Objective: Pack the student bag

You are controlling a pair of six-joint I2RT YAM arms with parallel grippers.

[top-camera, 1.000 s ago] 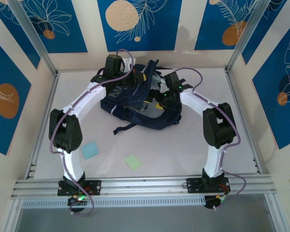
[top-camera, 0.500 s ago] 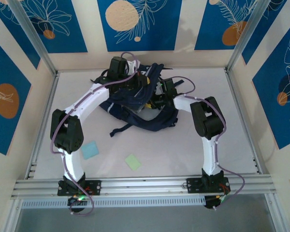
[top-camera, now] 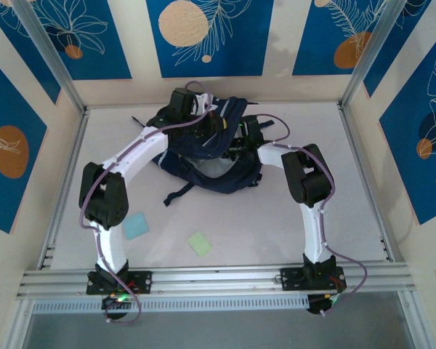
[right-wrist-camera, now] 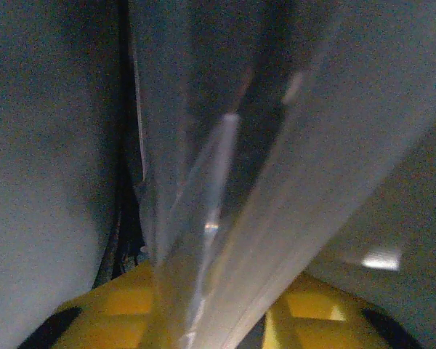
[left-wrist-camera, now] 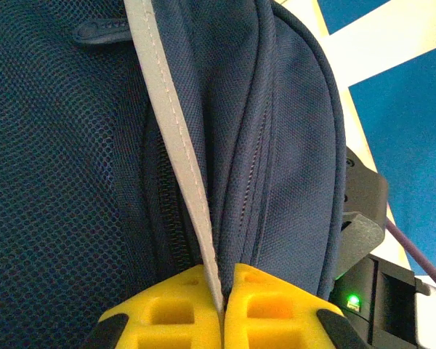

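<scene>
While both arms reach into the bag [top-camera: 212, 166], slumped at the far middle of the tabletop [top-camera: 334, 218], the next move turns on how they sit across its mouth. Near the bag's middle, the left tool [left-wrist-camera: 221, 283] is clamped on a pale grey strip [left-wrist-camera: 178, 145] beside the zip [left-wrist-camera: 167, 218]. The right tool's fingers are apart around a pale, blurred fold [right-wrist-camera: 203, 182], likely lining, lower down. The bag's long axis runs left to right, so pulling apart should, I judge, spread the opening. The blue card [top-camera: 136, 225] and green card [top-camera: 200, 243] lie well apart from the bag, nearer the left arm.
</scene>
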